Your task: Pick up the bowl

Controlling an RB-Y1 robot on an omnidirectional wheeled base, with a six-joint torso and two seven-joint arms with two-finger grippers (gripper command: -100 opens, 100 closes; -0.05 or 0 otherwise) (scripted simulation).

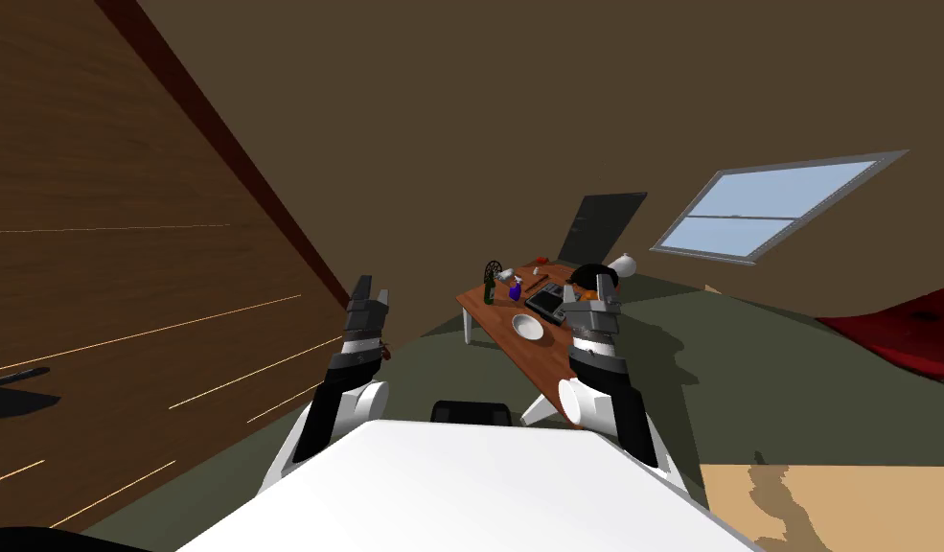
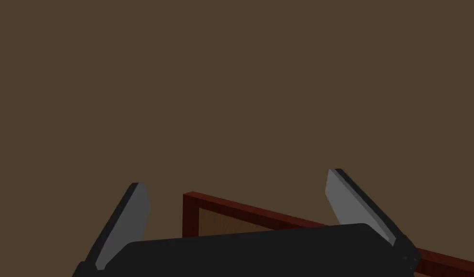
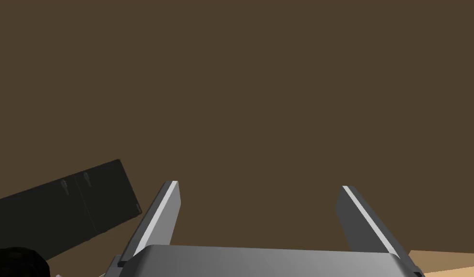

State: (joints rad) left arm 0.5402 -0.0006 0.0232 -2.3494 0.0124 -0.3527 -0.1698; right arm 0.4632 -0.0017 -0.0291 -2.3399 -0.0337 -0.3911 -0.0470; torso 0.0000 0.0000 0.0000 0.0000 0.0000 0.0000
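We're on approach: the bowl (image 1: 528,327) sits at the table's (image 1: 541,359) near end, ahead of us. Left gripper (image 1: 372,287) and right gripper (image 1: 603,284) are up, fingers released and empty. Next we need to roll closer, then reach.

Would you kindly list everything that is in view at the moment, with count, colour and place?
table: one, brown top, white legs, ahead on the green floor
bowl: one, white, on the table's near half
tray: one, dark grey, on the table just beyond the bowl
purple bottle: one, on the table's far half
dark green bottle: one, at the table's left edge
round vessel: one, white, by the table's far end
cabinet: one, black, against the far wall
window: one, grey frame, right of the cabinet
left gripper: one, raised left of the table, fingers open
right gripper: one, raised before the table, fingers open
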